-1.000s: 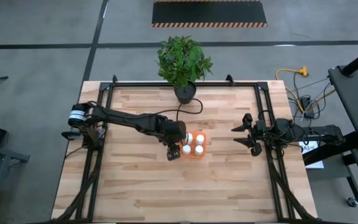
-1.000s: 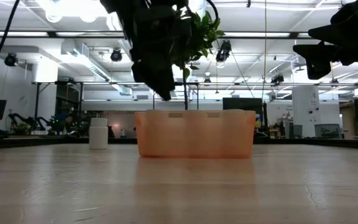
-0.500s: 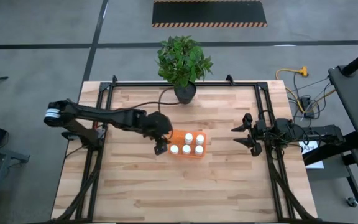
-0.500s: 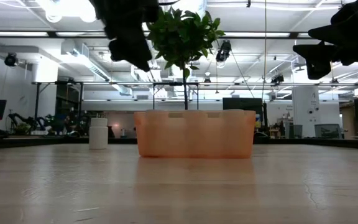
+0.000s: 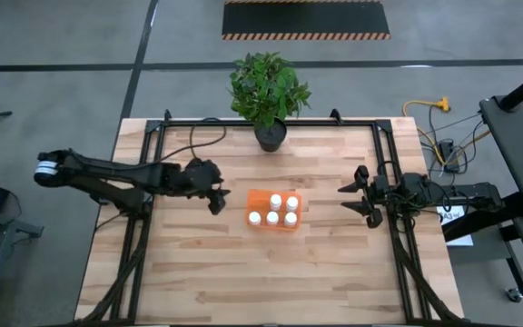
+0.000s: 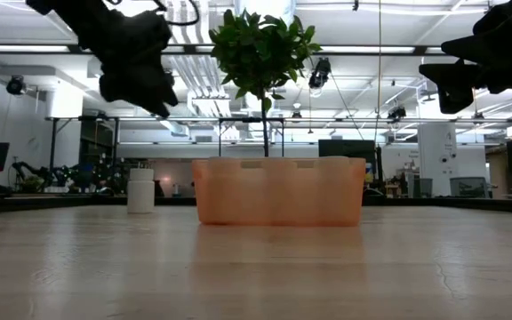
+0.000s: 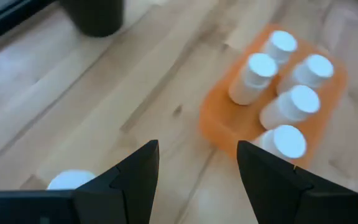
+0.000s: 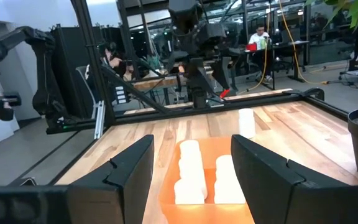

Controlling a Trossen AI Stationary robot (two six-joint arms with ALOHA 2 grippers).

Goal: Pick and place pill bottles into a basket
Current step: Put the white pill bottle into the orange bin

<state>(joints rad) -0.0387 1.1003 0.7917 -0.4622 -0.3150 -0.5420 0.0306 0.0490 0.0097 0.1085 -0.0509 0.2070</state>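
Observation:
The orange basket sits mid-table with several white pill bottles standing upright in it, seen close in the left wrist view. One more pill bottle stands on the table to the basket's left; it also shows in the right wrist view, and the left arm hides it in the high view. My left gripper hovers open and empty above the table, left of the basket. My right gripper waits open at the table's right side, pointing level toward the basket.
A potted plant in a black pot stands at the table's far edge behind the basket. Black frame rails run along the table's left and right sides. Bare wood lies in front of the basket.
My left gripper has drawn back from above the basket's left end toward the table's left edge, rolling and tipping less steeply as it went. Its fingers kept the same gap. The bottle at the basket's near-left corner, covered before, now shows.

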